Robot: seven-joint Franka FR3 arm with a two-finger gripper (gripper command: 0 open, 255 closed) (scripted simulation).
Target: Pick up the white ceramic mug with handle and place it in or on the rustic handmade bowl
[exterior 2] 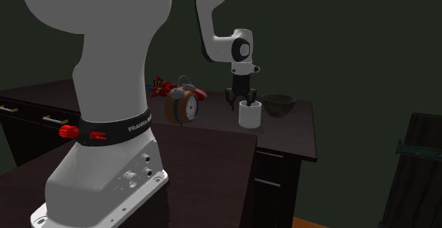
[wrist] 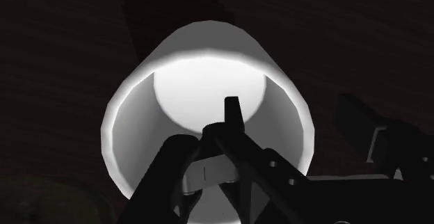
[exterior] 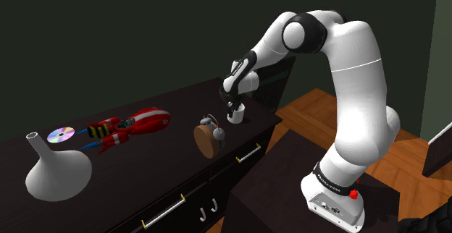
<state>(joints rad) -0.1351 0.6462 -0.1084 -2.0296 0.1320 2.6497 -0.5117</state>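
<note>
Mug (exterior: 236, 113), plain white, straight-sided, open-topped, upright on dark cabinet top (exterior: 145, 166), near the end nearest the white arm (exterior: 355, 87); in the second exterior view, just left of and in front of dark bowl (exterior 2: 278, 105). Black gripper (exterior 2: 241, 106) directly over the rim, pointing down, jaws parted. From the wrist, one finger (wrist: 232, 115) down inside the mug, the other outside its wall, neither gripping. Counted along the top: one mug, one bowl, one brown twin-bell alarm clock (exterior: 208, 139), one red toy rocket (exterior: 134, 126), one shiny disc (exterior: 61, 134), one white long-necked vase (exterior: 58, 174). Readable in white on the black band (exterior 2: 117, 129) around the arm's base: "FRANKA".
</note>
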